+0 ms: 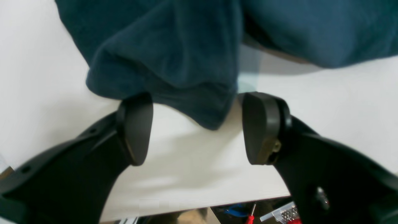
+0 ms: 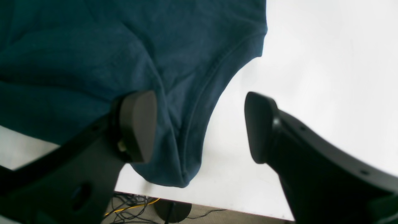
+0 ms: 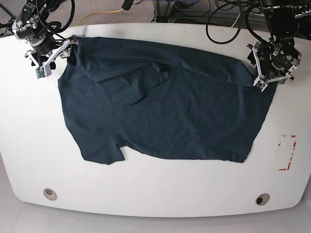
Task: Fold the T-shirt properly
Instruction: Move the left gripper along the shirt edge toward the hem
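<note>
The T-shirt (image 3: 165, 114) lies spread over the white counter (image 3: 155, 194), dark teal, with its far edge folded back toward the middle in a long diagonal flap and one short sleeve poking out at the near side.

The left gripper (image 1: 197, 127) sits at the shirt's far corner on its own side. Its jaws stand apart with nothing between them but bare counter; a bunched, rounded fold of cloth (image 1: 174, 68) hangs just ahead of the jaw tips, its lowest point dipping into the gap without being pinched. Beyond the counter's edge, below the jaws, a red-handled tool (image 1: 251, 216) and a blue one (image 1: 234, 210) lie blurred.

The right gripper (image 2: 200, 127) is at the opposite far corner. Its jaws are likewise apart. One jaw hangs over the fabric, well above it and not touching it; the other jaw stands over bare counter, well clear of the cloth. A hemmed, curved edge (image 2: 214, 81) of the shirt runs between the two jaws, ending in a rounded tip near the counter's edge.
</note>
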You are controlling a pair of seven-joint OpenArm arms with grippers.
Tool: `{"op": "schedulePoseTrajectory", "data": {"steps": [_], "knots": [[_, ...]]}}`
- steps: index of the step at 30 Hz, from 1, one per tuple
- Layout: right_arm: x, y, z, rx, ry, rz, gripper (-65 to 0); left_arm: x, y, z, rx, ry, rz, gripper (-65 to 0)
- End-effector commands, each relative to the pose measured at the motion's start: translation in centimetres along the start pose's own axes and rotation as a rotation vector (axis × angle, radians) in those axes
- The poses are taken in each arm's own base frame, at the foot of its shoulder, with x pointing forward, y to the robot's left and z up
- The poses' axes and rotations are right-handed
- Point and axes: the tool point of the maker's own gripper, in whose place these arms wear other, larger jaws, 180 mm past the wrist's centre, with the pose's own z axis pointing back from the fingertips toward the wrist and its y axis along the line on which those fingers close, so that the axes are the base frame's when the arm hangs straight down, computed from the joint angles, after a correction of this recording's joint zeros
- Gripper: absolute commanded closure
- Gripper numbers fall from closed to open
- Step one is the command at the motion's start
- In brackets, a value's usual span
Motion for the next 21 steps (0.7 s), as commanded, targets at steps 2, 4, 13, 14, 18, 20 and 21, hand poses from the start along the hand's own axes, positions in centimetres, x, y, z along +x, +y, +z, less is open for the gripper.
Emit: {"op": "schedulePoseTrajectory", "data": {"steps": [2, 4, 13, 14, 18, 20, 21], "knots": [[0.9, -0.1, 0.4, 0.001, -0.037, 0.012, -42.3, 0.1, 0.6, 0.3, 0.021, -0.002, -0.005, -41.8], [0.9, -0.1, 0.4, 0.001, -0.037, 0.012, -42.3, 0.3, 0.8, 0.4, 0.026, -0.007, -0.006, -38.8], [0.9, -0.1, 0.4, 0.002, -0.037, 0.01, -42.3, 2.0, 2.0, 0.9, 0.059, -0.045, -0.005, -1.4], [0.9, -0.1, 0.4, 0.002, -0.037, 0.01, -42.3, 2.3, 2.2, 1.3, 0.071, -0.056, -0.013, -0.8], [0.9, -0.1, 0.4, 0.002, -0.037, 0.01, -42.3, 4.3, 2.9, 3.9, 0.14, -0.127, -0.058, -0.8], [0.9, -0.1, 0.4, 0.002, -0.037, 0.01, -42.3, 4.9, 3.0, 4.9, 0.163, -0.15, -0.078, -0.8], [0.9, -0.1, 0.4, 0.002, -0.037, 0.01, -42.3, 5.2, 3.3, 5.5, 0.179, -0.161, -0.087, -0.8]]}}
